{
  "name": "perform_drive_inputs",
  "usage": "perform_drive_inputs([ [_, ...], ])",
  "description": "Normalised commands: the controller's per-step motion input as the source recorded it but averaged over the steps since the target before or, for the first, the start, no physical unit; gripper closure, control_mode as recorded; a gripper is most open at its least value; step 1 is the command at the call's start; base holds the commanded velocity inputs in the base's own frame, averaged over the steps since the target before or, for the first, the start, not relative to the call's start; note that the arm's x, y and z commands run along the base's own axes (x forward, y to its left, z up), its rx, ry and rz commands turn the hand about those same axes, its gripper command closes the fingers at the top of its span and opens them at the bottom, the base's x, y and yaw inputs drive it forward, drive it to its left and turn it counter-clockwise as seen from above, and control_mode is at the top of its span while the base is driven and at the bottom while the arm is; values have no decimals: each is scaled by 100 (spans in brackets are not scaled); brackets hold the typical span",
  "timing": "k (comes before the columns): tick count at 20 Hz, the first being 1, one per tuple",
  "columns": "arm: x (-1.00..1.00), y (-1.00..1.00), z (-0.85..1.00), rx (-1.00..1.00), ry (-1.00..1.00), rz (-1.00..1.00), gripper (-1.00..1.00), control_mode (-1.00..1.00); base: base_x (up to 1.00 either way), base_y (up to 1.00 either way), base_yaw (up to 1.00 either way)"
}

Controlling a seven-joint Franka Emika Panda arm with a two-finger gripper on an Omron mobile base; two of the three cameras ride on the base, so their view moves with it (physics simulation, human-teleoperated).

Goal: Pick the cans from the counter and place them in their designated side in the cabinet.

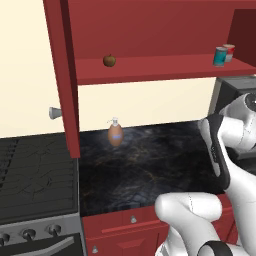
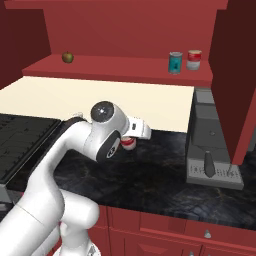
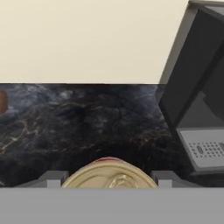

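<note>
Gripper [image 3: 105,179] clamping red-banded can [image 3: 109,175], above counter [image 3: 87,127]

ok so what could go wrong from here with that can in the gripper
The gripper seems to grip the held can near its top, so it may slip when lifted. The shelf already carries a teal can and a cream-and-red can at its right end; a tight placement could knock them. The grey appliance stands close to the path up.

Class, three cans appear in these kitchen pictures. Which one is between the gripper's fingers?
The red-banded can with the gold pull-tab lid, over the black counter in the gripper. The teal can and red-and-white can stand on the cabinet shelf.
</note>
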Motion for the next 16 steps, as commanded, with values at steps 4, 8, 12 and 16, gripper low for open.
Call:
perform_drive_inputs([
  [4, -27, 0, 44, -5, -4, 0, 100, -100, 0, 0, 0],
  [8, -31, 0, 47, -3, 0, 0, 100, -100, 0, 0, 0],
  [12, -28, 0, 51, -2, -4, 0, 100, -100, 0, 0, 0],
  [16, -18, 0, 53, -1, -6, 1, 100, -100, 0, 0, 0],
])
